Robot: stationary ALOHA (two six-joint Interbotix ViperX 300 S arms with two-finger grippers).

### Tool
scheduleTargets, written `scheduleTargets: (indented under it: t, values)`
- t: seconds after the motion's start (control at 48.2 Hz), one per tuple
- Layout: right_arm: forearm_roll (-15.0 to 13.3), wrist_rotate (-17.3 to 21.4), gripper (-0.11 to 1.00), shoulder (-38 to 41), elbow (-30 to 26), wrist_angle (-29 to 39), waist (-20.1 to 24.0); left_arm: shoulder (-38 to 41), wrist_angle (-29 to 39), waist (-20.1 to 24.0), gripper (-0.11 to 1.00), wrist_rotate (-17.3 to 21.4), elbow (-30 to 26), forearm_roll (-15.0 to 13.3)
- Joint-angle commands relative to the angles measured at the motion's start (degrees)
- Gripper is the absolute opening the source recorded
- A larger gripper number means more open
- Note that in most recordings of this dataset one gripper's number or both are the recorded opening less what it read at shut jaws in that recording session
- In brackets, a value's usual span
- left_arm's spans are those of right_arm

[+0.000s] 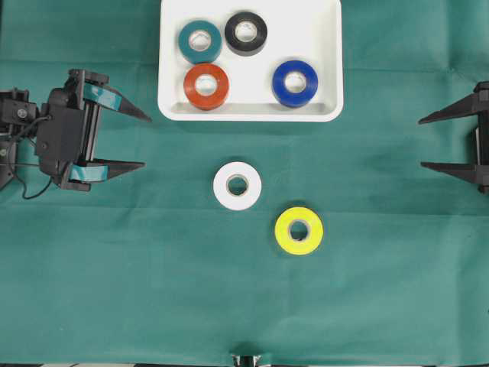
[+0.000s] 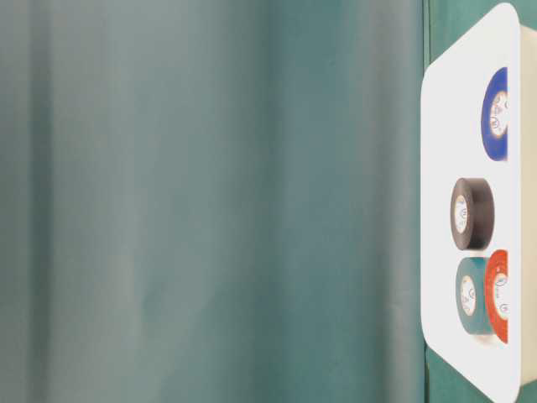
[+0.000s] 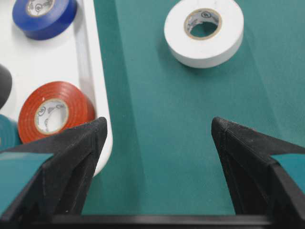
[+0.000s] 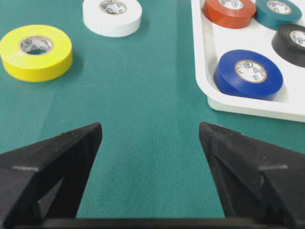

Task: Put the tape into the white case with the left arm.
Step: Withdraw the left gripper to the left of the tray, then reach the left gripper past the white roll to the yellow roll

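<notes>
No text, brand or number can be read. The paper cores of the blue tape roll [image 4: 248, 74], the red-orange tape roll [image 3: 53, 113], the white tape roll [image 3: 204, 31] and the yellow tape roll [image 4: 36, 52] carry small round printed marks, too blurred to make out.

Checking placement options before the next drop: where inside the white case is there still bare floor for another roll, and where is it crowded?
In the white case, bare floor lies along the right wall above the blue roll, and in the middle between the blue roll and the red roll. The left half is crowded: the teal roll, the black roll and red sit close together.
</notes>
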Motion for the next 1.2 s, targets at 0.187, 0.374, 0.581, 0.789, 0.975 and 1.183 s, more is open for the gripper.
scheduleTargets:
  t: [0.187,0.374,0.581,0.789,0.975,1.183]
  values:
    - [0.0,0.09,0.86,0.35,-0.62,-0.53,0.0,4.92,-2.2,-3.25,0.91,-0.09,-4.57,-0.09]
    - [0.0,0.09,0.86,0.35,-0.62,-0.53,0.0,9.93,-2.2,-5.36,0.91,0.0,-8.61,0.0]
    - [0.0,0.09,0.86,0.35,-0.62,-0.53,0.0,16.35,-1.85,-6.77,0.9,0.09,-13.97,-0.09]
    - [0.0,0.09,0.86,0.35,-0.7,-0.53,-0.09,21.18,-1.67,-7.12,0.91,0.09,-18.81,-0.09]
    - [0.0,0.09,0.86,0.35,-0.62,-0.53,-0.09,26.54,-1.67,-8.79,0.9,0.09,-23.82,-0.09]
    - [0.0,0.09,0.86,0.35,-0.62,-0.53,0.0,31.38,-1.58,-10.99,0.9,0.18,-28.92,0.0]
